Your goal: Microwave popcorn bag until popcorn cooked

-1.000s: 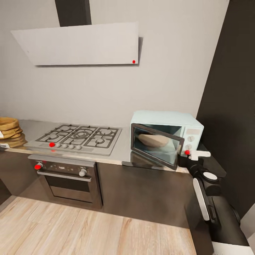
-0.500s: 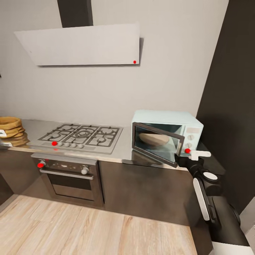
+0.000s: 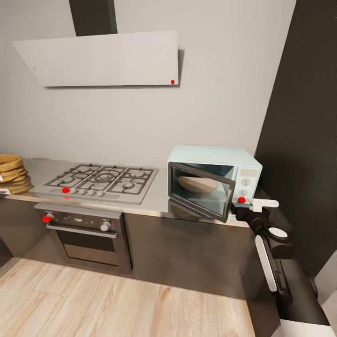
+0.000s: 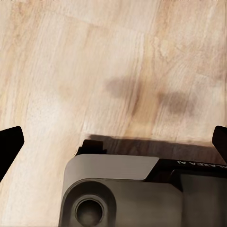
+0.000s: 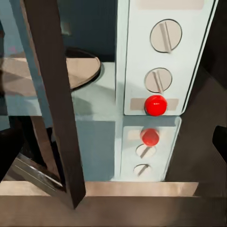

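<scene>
Popcorn bag: whereabouts can't be told from here. The tan round inside the microwave [image 3: 213, 180] reads as a flat turntable disc [image 5: 71, 66], not a sack.

- Right gripper [image 3: 256, 207]: one fingertip sits at the far edge of the wrist view, so it looks spread, and it holds nothing. It is raised at countertop [image 3: 159, 206] height, just in front of the microwave's knob panel [image 5: 163, 56], with the red indicator dot [image 5: 155, 104] dead ahead.
- Door [image 3: 201, 192]: ajar, swung out towards the robot. Its free edge [image 5: 52, 94] stands upright just to the gripper's inner side, close by. The gap into the cavity is narrow.
- Left gripper [image 4: 113, 146]: fingertips wide apart, empty, hanging over the wood floor [image 4: 94, 56], well away from the counter.
- Judgement: the right arm is much the nearer to the door. The door needs more swing before anything goes in.
- Room: a dark wall [image 3: 304, 117] crowds the gripper's outer side, while the counter beyond the door, towards the hob [image 3: 105, 180], is open.
- A stack of tan rounds [image 3: 10, 173] lies far off on the left arm's side.
</scene>
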`<state>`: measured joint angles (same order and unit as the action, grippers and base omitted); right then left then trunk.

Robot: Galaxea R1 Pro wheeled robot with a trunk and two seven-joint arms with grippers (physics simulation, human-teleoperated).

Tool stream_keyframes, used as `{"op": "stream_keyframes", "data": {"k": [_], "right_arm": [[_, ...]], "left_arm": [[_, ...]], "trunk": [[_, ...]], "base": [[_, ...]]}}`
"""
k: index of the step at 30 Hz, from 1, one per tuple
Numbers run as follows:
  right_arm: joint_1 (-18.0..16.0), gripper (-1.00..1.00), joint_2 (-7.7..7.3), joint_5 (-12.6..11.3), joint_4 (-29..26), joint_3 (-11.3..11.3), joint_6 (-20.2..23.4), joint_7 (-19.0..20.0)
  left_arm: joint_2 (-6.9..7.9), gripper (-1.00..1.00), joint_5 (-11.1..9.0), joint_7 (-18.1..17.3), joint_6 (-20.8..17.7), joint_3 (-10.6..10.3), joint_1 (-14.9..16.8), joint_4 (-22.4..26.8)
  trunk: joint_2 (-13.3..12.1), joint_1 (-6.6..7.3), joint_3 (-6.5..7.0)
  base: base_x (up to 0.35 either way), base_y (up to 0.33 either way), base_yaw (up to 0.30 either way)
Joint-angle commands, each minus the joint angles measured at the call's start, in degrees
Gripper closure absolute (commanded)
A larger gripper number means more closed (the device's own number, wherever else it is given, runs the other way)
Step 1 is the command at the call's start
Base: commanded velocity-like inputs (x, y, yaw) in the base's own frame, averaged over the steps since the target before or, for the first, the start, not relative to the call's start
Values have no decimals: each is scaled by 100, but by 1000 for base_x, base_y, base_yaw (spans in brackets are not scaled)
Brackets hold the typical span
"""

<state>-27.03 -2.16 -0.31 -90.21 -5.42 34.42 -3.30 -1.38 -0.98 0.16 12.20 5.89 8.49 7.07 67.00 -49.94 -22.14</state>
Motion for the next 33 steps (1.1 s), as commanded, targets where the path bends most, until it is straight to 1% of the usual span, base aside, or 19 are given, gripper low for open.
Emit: {"op": "stream_keyframes", "data": {"k": [1, 4, 10, 16, 21, 26, 29, 33], "right_arm": [[-4, -100, -3, -4, -5, 5, 29, -22], [-2, -100, -3, -4, -1, 7, 29, -28], [5, -100, -8, 1, -3, 6, 22, -30], [3, -100, -95, -12, -5, 0, 21, -23], [3, -100, -100, -14, -6, -2, 21, -29], [5, -100, -100, -14, -5, 1, 21, -36], [-1, -100, -90, -14, -5, -2, 15, -63], [-12, -100, -83, -20, 0, -26, 12, -89]], "left_arm": [[-3, -100, -11, 2, 19, 28, 4, -4], [-3, -100, -9, 2, 19, 27, 4, -4], [-3, -100, -7, 2, 19, 26, 4, -4], [-3, -100, -7, 1, 19, 26, 4, -4], [-3, -100, -8, 0, 19, 27, 4, -4], [0, -100, -10, 1, 19, 30, 4, -4], [5, -100, -15, 0, 19, 34, 4, -4], [5, -100, -8, 0, 19, 27, 4, -4]], "trunk": [[4, -1, -6], [4, -1, -6], [4, -1, -6], [4, -1, -6], [4, -1, -6], [4, -1, -6], [4, -1, -6], [4, -1, -6]], "base": [[88, -262, 0], [74, -192, 0], [11, -27, 0], [30, -22, 0], [134, -96, 0], [17, -8, 0], [227, -1, 0], [65, 0, 0]]}}
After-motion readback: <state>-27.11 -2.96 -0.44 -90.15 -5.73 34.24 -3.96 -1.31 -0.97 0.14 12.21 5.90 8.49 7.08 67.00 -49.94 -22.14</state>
